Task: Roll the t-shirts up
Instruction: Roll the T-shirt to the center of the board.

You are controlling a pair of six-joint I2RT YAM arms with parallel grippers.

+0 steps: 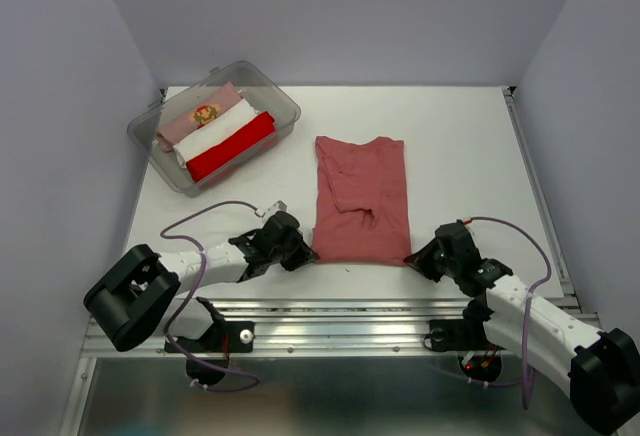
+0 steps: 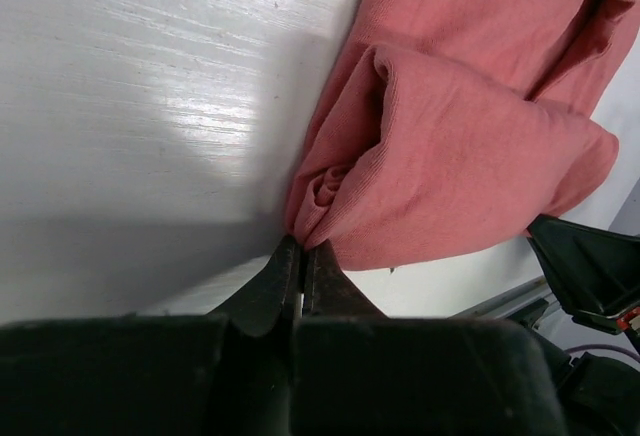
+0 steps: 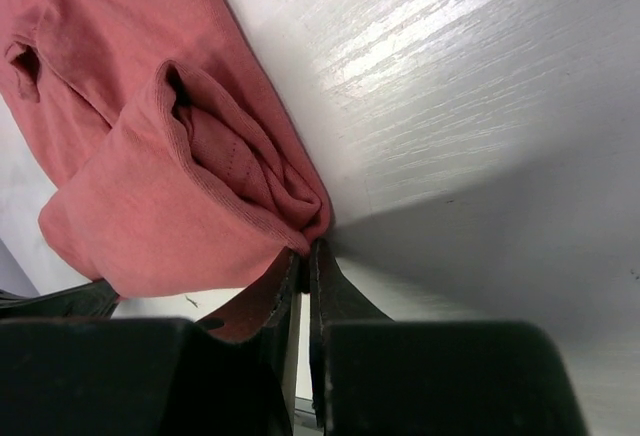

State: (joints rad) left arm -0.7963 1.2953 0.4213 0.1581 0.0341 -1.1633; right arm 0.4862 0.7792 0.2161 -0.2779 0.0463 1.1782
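Top external, brick-red t-shirt (image 1: 360, 201), long axis near-to-far

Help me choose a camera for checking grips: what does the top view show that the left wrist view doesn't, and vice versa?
Only the top view: the tub holding three rolls, pink, white and red, and the whole shirt. Only the left wrist view: the fingers closed on the shirt's near left corner, with its folded layers bunched there. Both: the shirt, the left gripper at that corner, the table.
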